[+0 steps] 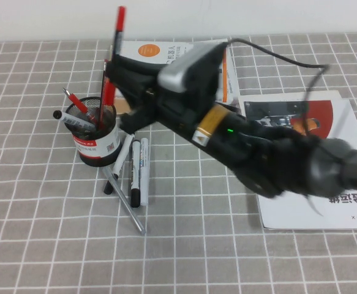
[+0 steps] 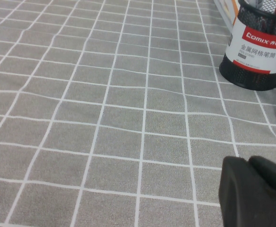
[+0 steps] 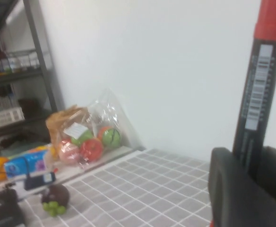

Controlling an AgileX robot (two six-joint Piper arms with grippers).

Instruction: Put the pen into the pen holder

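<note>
The pen (image 1: 113, 61), black-barrelled with red ends, stands nearly upright in my right gripper (image 1: 114, 68), which is shut on its barrel. Its lower red end is still above the mouth of the pen holder (image 1: 96, 142), a black mesh cup with a white and red label at the table's left. In the right wrist view the pen (image 3: 258, 90) rises between the right gripper's (image 3: 249, 163) fingers. My left gripper (image 2: 252, 163) is shut and empty, low over the cloth, with the pen holder (image 2: 256, 52) some way ahead of it.
A thin red pen (image 1: 75, 101) and a black-tipped marker (image 1: 69, 118) lean in the holder. White markers (image 1: 140, 170) and a silver-grey pen (image 1: 127, 199) lie beside it. Booklets lie at the back (image 1: 157, 52) and at the right (image 1: 313, 202).
</note>
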